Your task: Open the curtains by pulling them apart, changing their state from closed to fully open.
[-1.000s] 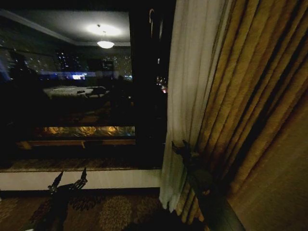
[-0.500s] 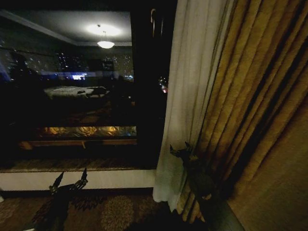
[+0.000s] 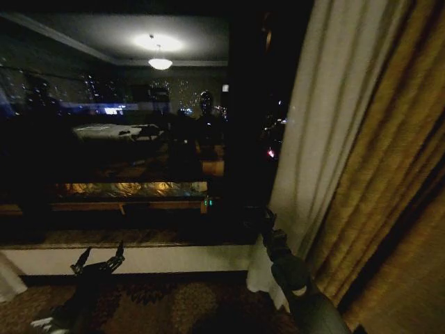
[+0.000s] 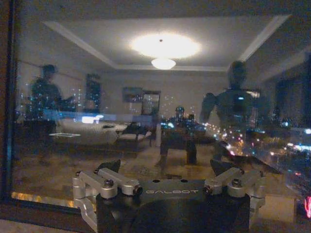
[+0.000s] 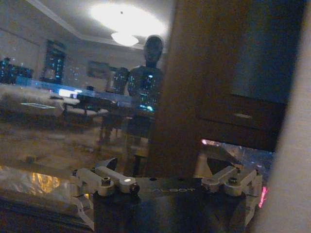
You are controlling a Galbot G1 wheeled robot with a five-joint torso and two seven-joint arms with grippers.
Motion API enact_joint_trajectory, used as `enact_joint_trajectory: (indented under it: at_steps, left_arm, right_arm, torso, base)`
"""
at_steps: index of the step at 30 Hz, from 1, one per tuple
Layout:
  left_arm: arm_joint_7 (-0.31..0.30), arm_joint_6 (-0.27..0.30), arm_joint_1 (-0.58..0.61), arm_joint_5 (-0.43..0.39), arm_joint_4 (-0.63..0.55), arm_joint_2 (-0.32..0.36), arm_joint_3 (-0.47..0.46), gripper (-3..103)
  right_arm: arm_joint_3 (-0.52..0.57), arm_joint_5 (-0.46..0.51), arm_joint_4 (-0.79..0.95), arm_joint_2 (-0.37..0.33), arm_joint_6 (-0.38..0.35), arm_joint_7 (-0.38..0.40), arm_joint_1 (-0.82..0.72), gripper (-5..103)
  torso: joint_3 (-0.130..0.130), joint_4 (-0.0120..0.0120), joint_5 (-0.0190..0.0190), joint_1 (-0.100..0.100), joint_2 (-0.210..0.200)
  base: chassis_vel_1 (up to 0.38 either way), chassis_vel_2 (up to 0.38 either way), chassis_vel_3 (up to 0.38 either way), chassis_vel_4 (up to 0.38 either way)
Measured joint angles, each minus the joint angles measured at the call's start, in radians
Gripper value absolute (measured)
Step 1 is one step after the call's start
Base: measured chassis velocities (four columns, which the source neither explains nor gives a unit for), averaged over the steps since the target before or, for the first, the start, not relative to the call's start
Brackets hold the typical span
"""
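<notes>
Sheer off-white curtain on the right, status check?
Right claw low beside sheer off-white curtain panel, open, gripping nothing. Left claw open, low before the window sill. Panel bunched against golden patterned drape; glass bare.

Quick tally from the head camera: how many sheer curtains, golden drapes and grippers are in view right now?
Sheer off-white curtains: 1, the sheer curtain; a pale scrap at the lower left edge may be a second, too little to tell.
Golden drapes: 1, the golden drape.
Grippers: 2, the left gripper and the right gripper, both open.
Total: 4
</notes>
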Motion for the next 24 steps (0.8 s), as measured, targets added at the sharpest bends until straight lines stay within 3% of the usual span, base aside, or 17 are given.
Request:
enact_joint_trajectory:
  at_steps: [12, 24]
  left_arm:
    - [-0.006, 0.056, -0.053, -0.026, 0.032, 0.075, 0.003, 100]
    - [0.004, 0.060, -0.052, -0.030, 0.052, 0.085, 0.005, 100]
  right_arm:
    - [0.012, 0.002, 0.050, -0.001, 0.000, -0.002, -0.057, 100]
    - [0.011, 0.003, 0.048, 0.009, 0.000, -0.002, -0.064, 100]
  torso:
    - [0.000, 0.0000, 0.0003, 0.000, 0.000]
    - [0.000, 0.0000, 0.0006, 0.000, 0.000]
  base:
    - [0.358, 0.366, -0.358, -0.346]
    - [0.355, 0.363, -0.357, -0.357]
